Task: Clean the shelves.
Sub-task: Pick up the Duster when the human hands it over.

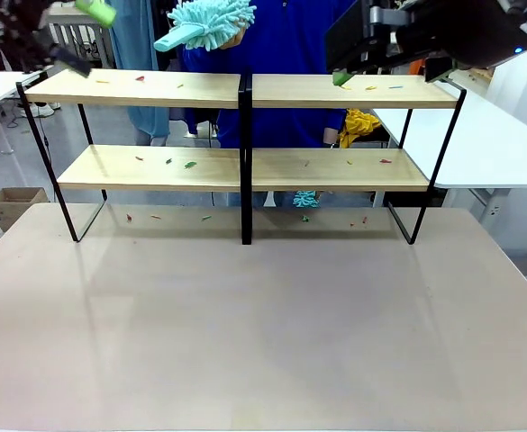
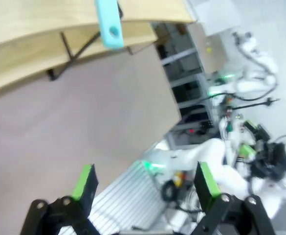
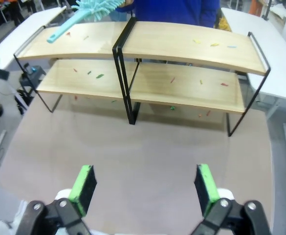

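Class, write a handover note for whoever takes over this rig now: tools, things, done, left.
Left tool: open, empty, raised by the shelves' left end.
Right tool: open, empty, facing the shelves.
Teal duster: held by the person above the upper left board.
Coloured scraps lie on both tiers and the tabletop.
Done: no board swept.
Left: take duster, sweep all boards.

Front and right wrist views both face the shelves.
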Tool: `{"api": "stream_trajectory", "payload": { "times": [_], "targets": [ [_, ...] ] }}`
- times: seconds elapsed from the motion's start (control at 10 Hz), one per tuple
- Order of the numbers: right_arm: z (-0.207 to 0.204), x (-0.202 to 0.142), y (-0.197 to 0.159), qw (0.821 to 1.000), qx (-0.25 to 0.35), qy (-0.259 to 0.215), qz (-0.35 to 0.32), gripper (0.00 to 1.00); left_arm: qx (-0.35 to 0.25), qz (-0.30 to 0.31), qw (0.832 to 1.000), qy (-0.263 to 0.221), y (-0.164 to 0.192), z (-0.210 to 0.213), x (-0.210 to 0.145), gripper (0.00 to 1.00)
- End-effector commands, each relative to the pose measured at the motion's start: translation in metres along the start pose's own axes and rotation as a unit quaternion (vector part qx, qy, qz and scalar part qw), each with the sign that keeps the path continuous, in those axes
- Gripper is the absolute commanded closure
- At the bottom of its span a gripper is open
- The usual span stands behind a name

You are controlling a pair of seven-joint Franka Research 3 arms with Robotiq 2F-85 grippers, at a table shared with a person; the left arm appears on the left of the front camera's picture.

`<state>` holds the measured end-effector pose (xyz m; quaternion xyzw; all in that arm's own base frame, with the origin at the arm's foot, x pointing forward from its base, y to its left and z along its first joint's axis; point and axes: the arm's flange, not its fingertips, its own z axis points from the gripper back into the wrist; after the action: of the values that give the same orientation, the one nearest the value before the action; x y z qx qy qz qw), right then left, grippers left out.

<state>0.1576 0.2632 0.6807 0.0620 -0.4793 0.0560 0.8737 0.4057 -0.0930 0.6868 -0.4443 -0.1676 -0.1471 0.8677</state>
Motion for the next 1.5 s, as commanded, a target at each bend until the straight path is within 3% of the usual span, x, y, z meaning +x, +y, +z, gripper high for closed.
{"api": "stream_trajectory", "payload": {
  "times": [0.0,0.1,0.4,0.6,1.2,1.3,1.4],
  "targets": [
    [0.000,0.001,-0.001,1.000,0.001,0.000,-0.004,0.00,-0.109,0.067,0.992,0.003,0.021,-0.004,0.056,0.00],
    [0.000,0.001,-0.001,1.000,0.001,0.000,-0.004,0.00,-0.136,0.092,0.986,-0.004,0.032,-0.014,0.073,0.00],
    [0.000,0.001,-0.001,1.000,0.001,0.000,-0.004,0.00,-0.141,0.163,0.976,-0.021,0.060,-0.053,0.116,0.00],
    [0.000,0.001,-0.001,1.000,0.001,0.000,-0.004,0.00,-0.197,0.188,0.962,-0.024,0.084,-0.074,0.131,0.00],
    [0.000,0.001,-0.001,1.000,0.001,0.000,-0.004,0.00,-0.208,0.176,0.962,-0.030,0.099,-0.090,0.132,0.00],
    [0.000,0.001,-0.001,1.000,0.001,0.000,-0.004,0.00,-0.206,0.165,0.964,-0.040,0.099,-0.089,0.132,0.18],
    [0.000,0.001,-0.001,1.000,0.001,0.000,-0.004,0.00,-0.206,0.158,0.965,-0.040,0.099,-0.089,0.132,0.57]
  ]
}}
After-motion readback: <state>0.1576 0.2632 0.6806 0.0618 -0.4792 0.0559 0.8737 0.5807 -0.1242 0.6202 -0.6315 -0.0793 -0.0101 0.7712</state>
